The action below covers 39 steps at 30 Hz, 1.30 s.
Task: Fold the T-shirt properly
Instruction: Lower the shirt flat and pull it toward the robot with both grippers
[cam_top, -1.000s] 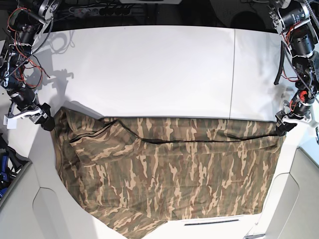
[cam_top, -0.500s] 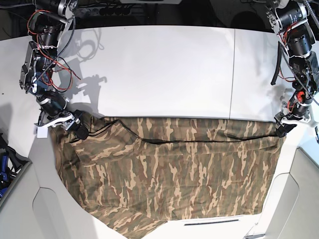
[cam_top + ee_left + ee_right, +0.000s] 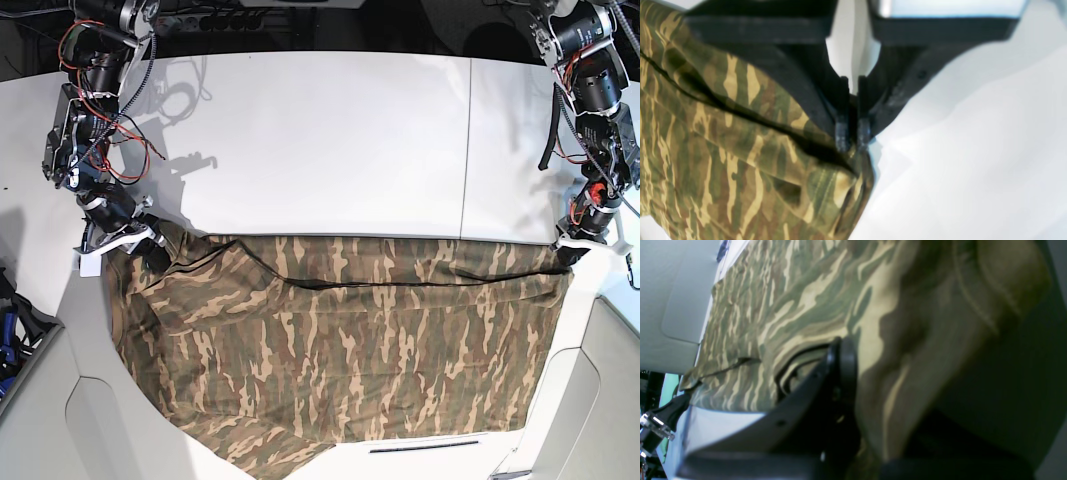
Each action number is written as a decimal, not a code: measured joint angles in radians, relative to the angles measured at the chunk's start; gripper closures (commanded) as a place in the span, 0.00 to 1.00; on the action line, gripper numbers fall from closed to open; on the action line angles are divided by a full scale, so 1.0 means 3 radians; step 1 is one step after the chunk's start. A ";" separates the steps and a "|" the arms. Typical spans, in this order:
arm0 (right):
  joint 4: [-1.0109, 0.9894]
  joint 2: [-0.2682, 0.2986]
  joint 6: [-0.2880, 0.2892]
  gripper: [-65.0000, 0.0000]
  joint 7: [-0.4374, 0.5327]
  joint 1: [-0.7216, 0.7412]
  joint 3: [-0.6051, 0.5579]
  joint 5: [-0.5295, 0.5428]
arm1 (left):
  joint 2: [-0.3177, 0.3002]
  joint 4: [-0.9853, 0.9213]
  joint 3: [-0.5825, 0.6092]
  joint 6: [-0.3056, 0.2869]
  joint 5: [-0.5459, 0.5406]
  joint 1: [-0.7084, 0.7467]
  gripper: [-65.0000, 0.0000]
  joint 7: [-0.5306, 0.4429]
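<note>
The T-shirt (image 3: 340, 340) lies spread across the near half of the white bench (image 3: 320, 140), its near hem lying on the bench close to its near edge.

At the left of the base view, the right gripper (image 3: 150, 252) sits on the far-left corner of the shirt. Its fingers (image 3: 843, 366) are clamped on a bunched fold of fabric.

At the right, the left gripper (image 3: 852, 136) sits on the far-right corner. Its fingers (image 3: 841, 131) are together, pinching the cloth edge.

Step in hand, as judged: both far corners are gripped, ready for a pull.

Next move calls for:
- lifting both corners together, level with each other;
- pulling them toward the far edge and a little left, dragging the shirt along;
- keeping the far edge taut between the grippers so the shirt stays straight.
</note>
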 measured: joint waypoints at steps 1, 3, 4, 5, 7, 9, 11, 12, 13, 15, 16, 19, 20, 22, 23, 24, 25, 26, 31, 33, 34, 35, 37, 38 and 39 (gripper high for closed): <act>0.0000 0.0000 0.0010 1.00 0.0000 -0.0001 0.0000 0.0001 | 0.0000 -0.0003 0.0000 -0.0065 0.0011 -0.0009 1.00 0.0006; 0.0000 0.0005 0.0010 1.00 -0.0005 -0.0001 0.0000 0.0029 | -0.0010 -0.0004 0.0004 -0.0205 -0.0005 -0.0029 1.00 0.0015; 0.0005 0.0005 0.0009 1.00 -0.0027 -0.0001 0.0000 0.0066 | -0.0027 -0.0004 0.0008 -0.0243 -0.0037 -0.0037 1.00 0.0027; 0.0014 0.0005 0.0009 1.00 -0.0053 -0.0003 0.0000 0.0102 | -0.0048 0.0000 0.0009 -0.0253 -0.0080 -0.0037 1.00 0.0032; 0.0064 0.0006 0.0003 1.00 -0.0186 -0.0004 0.0000 0.0151 | -0.0104 0.0013 0.0009 -0.0257 -0.0116 -0.0034 1.00 0.0070; 0.0148 0.0015 -0.0006 1.00 -0.0342 -0.0029 0.0001 0.0231 | -0.0168 0.0033 0.0006 -0.0263 -0.0164 -0.0034 1.00 0.0192; 0.0240 0.0025 -0.0017 1.00 -0.0558 -0.0052 0.0000 0.0296 | -0.0211 0.0080 0.0006 -0.0300 -0.0257 -0.0034 1.00 0.0324; 0.0291 0.0034 -0.0018 1.00 -0.0642 -0.0060 -0.0003 0.0298 | -0.0221 0.0103 0.0006 -0.0348 -0.0271 -0.0033 1.00 0.0381; 0.0347 0.0045 -0.0018 1.00 -0.0701 -0.0069 -0.0006 0.0301 | -0.0230 0.0125 0.0006 -0.0415 -0.0310 -0.0032 1.00 0.0455; 0.0459 0.0081 -0.0018 1.00 -0.0810 -0.0067 -0.0006 0.0340 | -0.0231 0.0175 0.0006 -0.0553 -0.0421 -0.0020 1.00 0.0566; 0.0514 0.0099 -0.0018 1.00 -0.0843 -0.0067 -0.0006 0.0371 | -0.0231 0.0202 0.0006 -0.0604 -0.0458 -0.0014 1.00 0.0610; 0.0633 0.0114 -0.0018 1.00 -0.0998 -0.0065 -0.0005 0.0407 | -0.0270 0.0324 0.0015 -0.0618 -0.0577 0.0076 1.00 0.0638; 0.0652 0.0113 -0.0018 1.00 -0.1049 -0.0067 -0.0006 0.0407 | -0.0287 0.0390 0.0015 -0.0627 -0.0586 0.0132 1.00 0.0638; 0.0659 0.0107 -0.0018 1.00 -0.1161 -0.0069 -0.0006 0.0404 | -0.0303 0.0535 0.0010 -0.0627 -0.0586 0.0257 1.00 0.0638; 0.0659 0.0108 -0.0018 1.00 -0.1190 -0.0071 -0.0006 0.0404 | -0.0303 0.0617 0.0010 -0.0628 -0.0582 0.0320 1.00 0.0641; 0.0659 0.0116 -0.0018 1.00 -0.1191 -0.0084 -0.0006 0.0417 | -0.0301 0.0699 0.0011 -0.0628 -0.0582 0.0385 1.00 0.0649; 0.0661 0.0130 -0.0018 1.00 -0.1190 -0.0104 -0.0009 0.0502 | -0.0299 0.0781 0.0015 -0.0629 -0.0581 0.0449 1.00 0.0651; 0.0666 0.0159 -0.0015 1.00 -0.1181 -0.0139 -0.0011 0.0598 | -0.0294 0.0865 0.0017 -0.0629 -0.0582 0.0516 1.00 0.0651; 0.0683 0.0345 -0.0019 1.00 -0.1191 -0.0389 -0.0011 0.0785 | -0.0295 0.1170 0.0013 -0.0641 -0.0590 0.0830 1.00 0.0651; 0.0685 0.0397 -0.0018 1.00 -0.1190 -0.0478 -0.0011 0.0846 | -0.0294 0.1198 -0.0003 -0.0641 -0.0594 0.0910 1.00 0.0661; 0.0690 0.0420 -0.0018 1.00 -0.1199 -0.0521 -0.0011 0.0902 | -0.0294 0.1202 -0.0017 -0.0641 -0.0609 0.0938 1.00 0.0661; 0.0702 0.0443 -0.0015 1.00 -0.1202 -0.0567 -0.0013 0.0951 | -0.0295 0.1203 -0.0042 -0.0641 -0.0646 0.0973 1.00 0.0660; 0.0713 0.0486 -0.0013 1.00 -0.1230 -0.0650 -0.0004 0.1069 | -0.0295 0.1208 -0.0089 -0.0642 -0.0745 0.1036 1.00 0.0674; 0.0715 0.0506 -0.0006 1.00 -0.1260 -0.0689 0.0009 0.1114 | -0.0295 0.1211 -0.0113 -0.0641 -0.0779 0.1068 1.00 0.0716; 0.0715 0.0524 -0.0006 1.00 -0.1312 -0.0725 0.0018 0.1174 | -0.0295 0.1211 -0.0137 -0.0642 -0.0827 0.1105 1.00 0.0763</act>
